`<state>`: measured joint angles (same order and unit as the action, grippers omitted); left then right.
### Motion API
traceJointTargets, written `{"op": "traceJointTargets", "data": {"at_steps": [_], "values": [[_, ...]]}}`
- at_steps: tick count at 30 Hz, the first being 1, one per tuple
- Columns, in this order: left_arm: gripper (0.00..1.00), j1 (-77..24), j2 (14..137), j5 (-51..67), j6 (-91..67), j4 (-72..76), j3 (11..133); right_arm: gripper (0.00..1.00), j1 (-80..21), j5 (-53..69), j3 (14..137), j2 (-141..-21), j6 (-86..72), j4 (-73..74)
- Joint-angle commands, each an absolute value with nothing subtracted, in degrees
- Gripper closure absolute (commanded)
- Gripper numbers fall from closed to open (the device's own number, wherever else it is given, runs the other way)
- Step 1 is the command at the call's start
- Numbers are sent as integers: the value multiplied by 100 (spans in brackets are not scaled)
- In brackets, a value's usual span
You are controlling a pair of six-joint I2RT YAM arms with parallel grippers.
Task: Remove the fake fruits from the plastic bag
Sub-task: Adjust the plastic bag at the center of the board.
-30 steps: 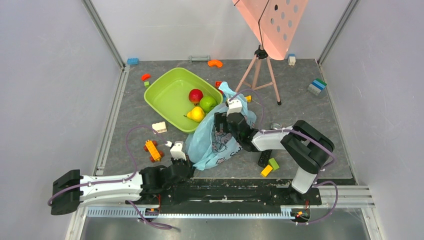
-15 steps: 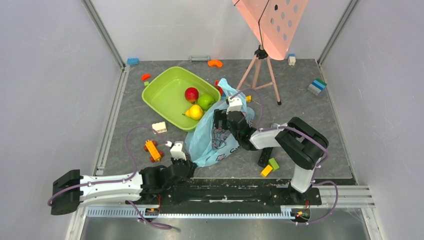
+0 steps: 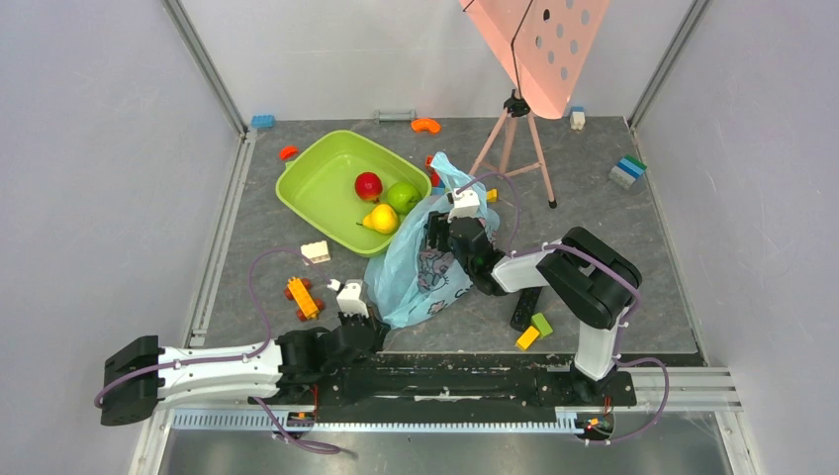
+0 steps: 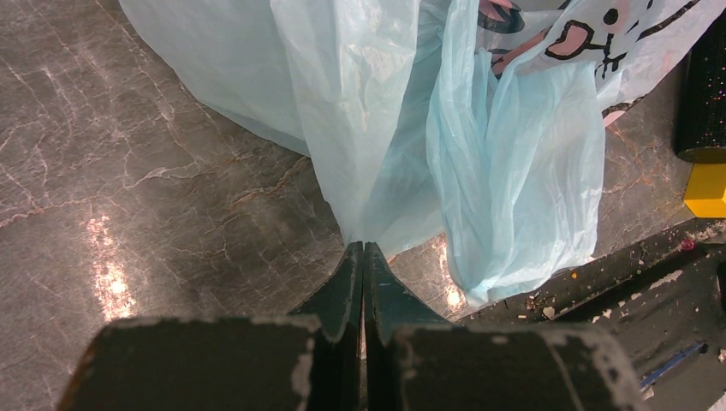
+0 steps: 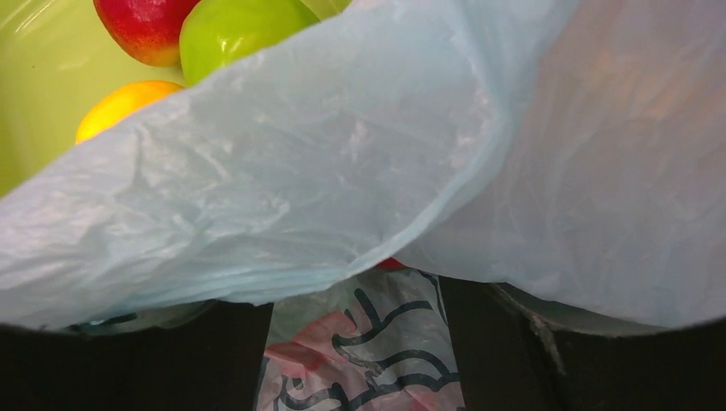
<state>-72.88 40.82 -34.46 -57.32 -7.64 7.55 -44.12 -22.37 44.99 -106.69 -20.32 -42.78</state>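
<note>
**Tub slides up-left as right gripper presses into bag**

Since a second ago the tub (image 3: 322,183) has slid toward the upper left. The right gripper (image 3: 435,234) has pushed further up-left into the bag (image 3: 408,282), whose mouth now reaches the tub's near corner.

Top view: a red fruit (image 3: 368,185), green apple (image 3: 401,196) and pear (image 3: 379,219) lie in the tub, out of the bag. The left gripper (image 3: 349,297) sits at the bag's lower-left corner. Bare floor runs left of the tub to the rail. A tripod (image 3: 514,139) leg stands just right of the bag's handles.

Left wrist view: the jaws are fully closed, pinching the bag's corner film, so the bag looks anchored.

Right wrist view: the fingers stand wide apart with printed film between them, clamping nothing visible. A red sliver under the fold may be the fourth fruit, which would leave one to fetch.
</note>
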Motion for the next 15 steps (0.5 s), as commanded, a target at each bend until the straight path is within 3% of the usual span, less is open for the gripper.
{"op": "traceJointTargets", "data": {"at_steps": [1,7,15], "values": [[98,-7300,4090,-3612,-5581,-835,905,31,-4394,-2114,4390,-10413,-1921,-4711],[98,-7298,4047,-3573,-5585,-853,929,38,-4395,-2044,3637,-9615,-1902,-4508],[98,-7311,3681,-3271,-5302,-1282,1399,38,-4403,-1813,2782,-8354,-1929,-3817]]}}
